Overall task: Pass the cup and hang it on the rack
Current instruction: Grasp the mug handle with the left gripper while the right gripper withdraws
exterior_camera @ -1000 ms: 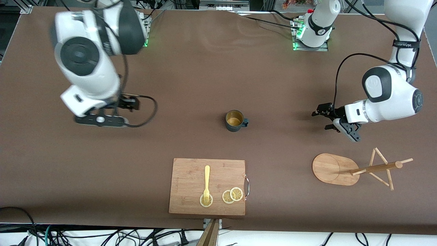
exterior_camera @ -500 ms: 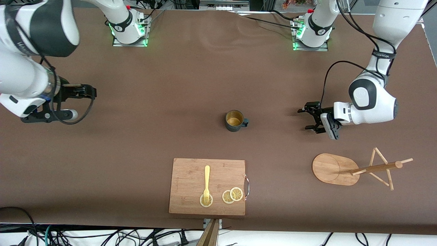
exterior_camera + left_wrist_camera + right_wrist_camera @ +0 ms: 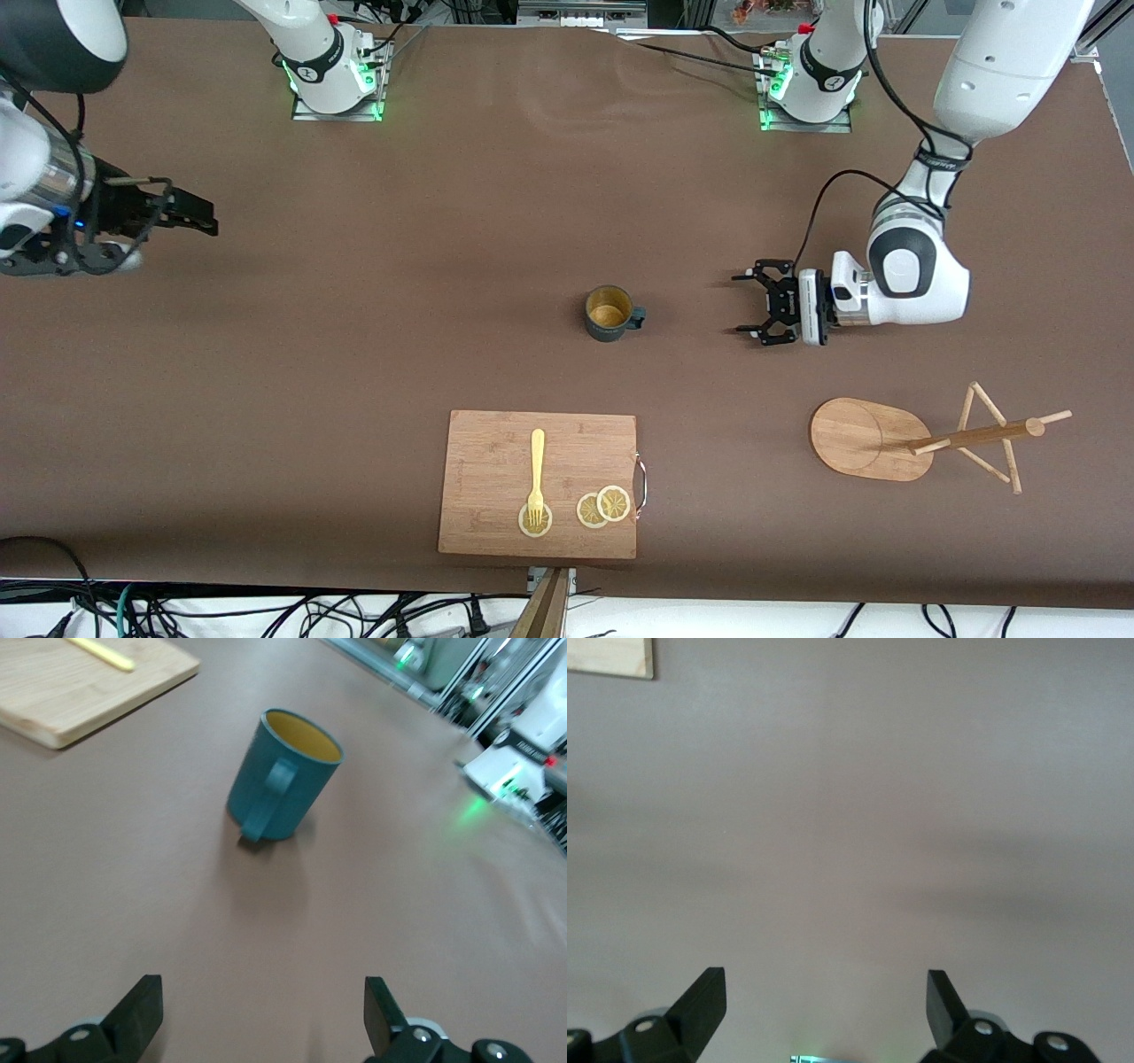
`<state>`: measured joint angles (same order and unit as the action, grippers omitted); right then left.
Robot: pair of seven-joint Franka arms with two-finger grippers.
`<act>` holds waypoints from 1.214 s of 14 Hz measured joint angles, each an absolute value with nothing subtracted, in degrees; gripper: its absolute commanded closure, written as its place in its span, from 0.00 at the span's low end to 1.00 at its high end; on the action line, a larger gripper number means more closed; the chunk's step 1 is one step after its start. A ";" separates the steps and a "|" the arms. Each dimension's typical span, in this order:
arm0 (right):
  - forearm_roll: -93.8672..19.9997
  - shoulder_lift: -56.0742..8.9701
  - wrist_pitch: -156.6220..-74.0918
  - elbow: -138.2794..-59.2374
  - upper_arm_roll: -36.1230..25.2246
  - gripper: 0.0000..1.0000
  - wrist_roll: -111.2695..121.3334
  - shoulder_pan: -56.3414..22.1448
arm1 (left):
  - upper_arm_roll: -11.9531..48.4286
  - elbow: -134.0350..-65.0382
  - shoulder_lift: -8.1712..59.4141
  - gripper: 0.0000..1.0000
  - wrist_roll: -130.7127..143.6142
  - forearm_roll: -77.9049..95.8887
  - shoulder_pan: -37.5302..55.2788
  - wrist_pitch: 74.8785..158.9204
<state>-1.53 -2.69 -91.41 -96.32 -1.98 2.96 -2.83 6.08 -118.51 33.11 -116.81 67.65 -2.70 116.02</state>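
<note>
Left claw [image 3: 749, 307], fingers spread wide and empty, has closed in on the cup [image 3: 609, 313], handle facing it; grasp looks next. Right claw [image 3: 190, 215] has pulled away over bare counter [image 3: 443, 221], wide too, waiting.

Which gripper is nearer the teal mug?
Left. The left gripper is open, beside the teal mug toward the left arm's end; the right gripper is open at the right arm's end.

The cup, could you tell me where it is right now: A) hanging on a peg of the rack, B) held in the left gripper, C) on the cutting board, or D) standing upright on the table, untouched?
D: the cup stands upright on the table, with the open left gripper beside it, apart.
</note>
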 measured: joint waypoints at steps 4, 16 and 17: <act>-0.87 0.30 -93.09 -95.60 -1.33 0.00 3.11 1.63 | 7.62 -116.67 40.00 0.00 -127.90 82.37 2.21 115.53; 0.78 1.30 -87.88 -92.94 -0.58 0.00 2.94 2.12 | 8.13 -104.53 48.44 0.00 -135.36 89.97 7.95 109.15; 0.78 1.29 -87.63 -92.94 -0.58 0.00 2.92 2.12 | 8.12 -103.73 48.93 0.00 -135.39 89.98 8.60 109.18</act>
